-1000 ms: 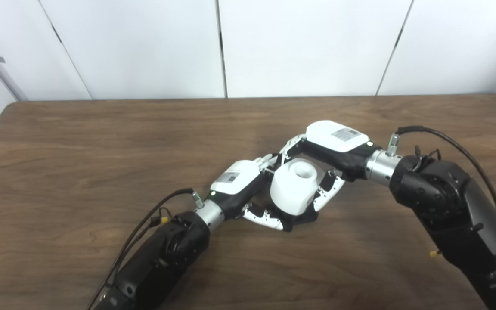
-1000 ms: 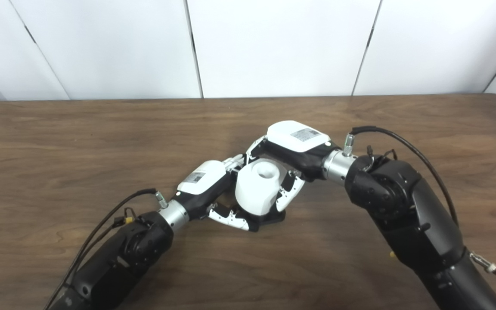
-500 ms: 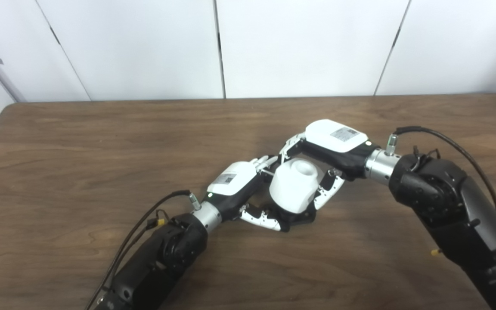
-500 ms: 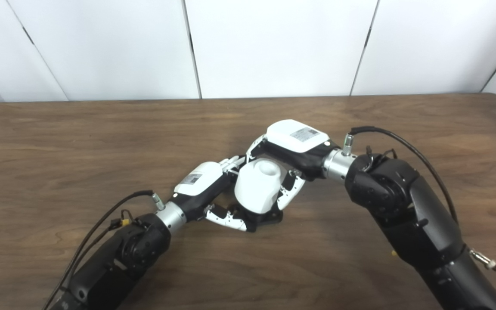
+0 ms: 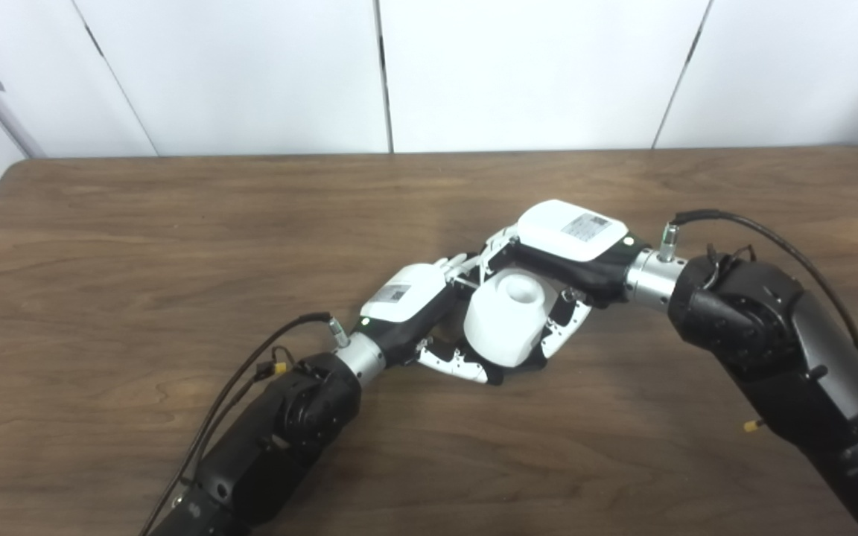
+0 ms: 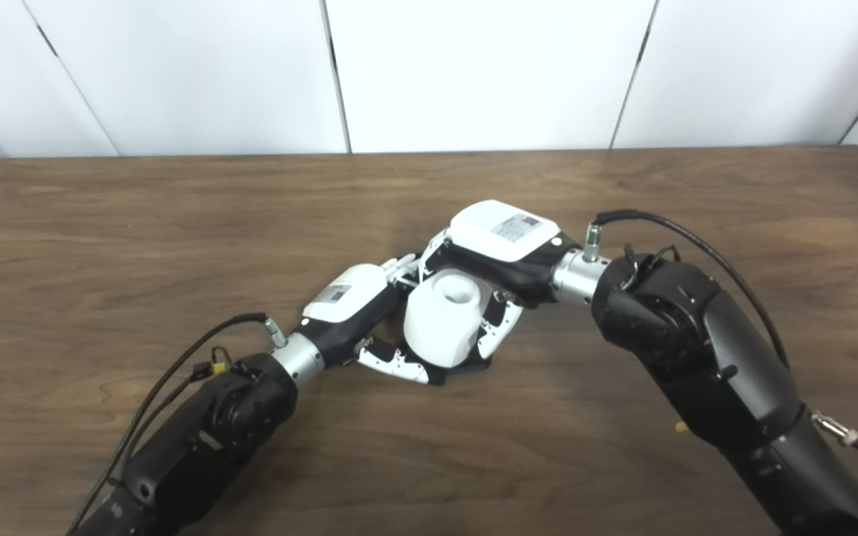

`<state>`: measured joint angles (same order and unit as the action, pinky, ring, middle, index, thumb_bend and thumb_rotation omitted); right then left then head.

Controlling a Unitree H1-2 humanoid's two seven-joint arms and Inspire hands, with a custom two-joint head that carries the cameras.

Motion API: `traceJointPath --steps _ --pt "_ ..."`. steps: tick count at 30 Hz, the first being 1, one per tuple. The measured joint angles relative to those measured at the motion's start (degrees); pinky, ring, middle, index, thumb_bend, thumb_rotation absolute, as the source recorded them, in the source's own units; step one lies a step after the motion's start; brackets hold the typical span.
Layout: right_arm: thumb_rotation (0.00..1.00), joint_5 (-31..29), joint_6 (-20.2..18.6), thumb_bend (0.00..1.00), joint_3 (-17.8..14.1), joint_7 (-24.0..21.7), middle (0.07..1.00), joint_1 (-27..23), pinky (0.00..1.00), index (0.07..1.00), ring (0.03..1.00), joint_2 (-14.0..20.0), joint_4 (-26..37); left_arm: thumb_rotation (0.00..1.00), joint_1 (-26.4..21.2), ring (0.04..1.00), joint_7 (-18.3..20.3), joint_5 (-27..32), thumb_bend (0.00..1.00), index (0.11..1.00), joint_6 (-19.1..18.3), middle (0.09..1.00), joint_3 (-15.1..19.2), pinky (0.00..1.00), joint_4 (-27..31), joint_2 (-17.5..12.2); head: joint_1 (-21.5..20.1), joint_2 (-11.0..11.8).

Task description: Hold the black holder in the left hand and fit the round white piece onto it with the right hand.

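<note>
The round white piece sits low on the black holder above the table, pinched by the right hand while the left hand clasps the holder, so uneven pressure may jam it crooked

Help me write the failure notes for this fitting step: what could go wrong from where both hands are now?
1. The black holder is almost hidden under the round white piece, so misalignment may go unseen.
2. The left hand and right hand crowd together; their fingers could collide or get pinched.
3. The white piece looks tilted; pressing now might jam it.
</note>
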<state>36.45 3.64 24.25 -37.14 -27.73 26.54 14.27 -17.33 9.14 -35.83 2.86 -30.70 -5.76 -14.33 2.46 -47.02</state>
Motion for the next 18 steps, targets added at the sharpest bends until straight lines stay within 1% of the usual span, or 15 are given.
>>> traceJointPath --steps 6,10,13,18 --pt "0.14 0.34 0.07 0.52 0.36 -0.40 0.732 -0.26 0.82 0.482 0.820 0.01 0.39 0.07 -0.06 1.000 0.00 -0.03 0.52 0.485 0.01 0.971 -0.03 0.98 -0.05 0.03 0.18 0.00" --pt "0.14 1.86 0.43 0.53 1.30 -1.27 0.724 -0.29 0.81 0.481 0.818 0.03 2.49 0.07 -0.14 1.000 0.00 -0.12 0.52 0.484 0.00 0.973 -0.12 0.99 -0.08 0.10 -0.44 0.17" --pt "0.14 2.99 1.53 0.53 2.01 -1.63 0.714 -0.29 0.82 0.480 0.814 0.15 4.18 0.07 -0.17 1.000 -0.03 -0.11 0.52 0.482 0.01 0.967 -0.12 0.98 -0.22 0.30 -0.61 0.18" --pt "0.14 3.61 1.86 0.53 2.68 -3.20 0.715 -0.30 0.81 0.481 0.819 0.10 6.23 0.07 -0.18 1.000 -0.34 -0.39 0.52 0.482 0.15 0.964 -0.19 0.97 -0.32 0.32 -0.53 0.18"
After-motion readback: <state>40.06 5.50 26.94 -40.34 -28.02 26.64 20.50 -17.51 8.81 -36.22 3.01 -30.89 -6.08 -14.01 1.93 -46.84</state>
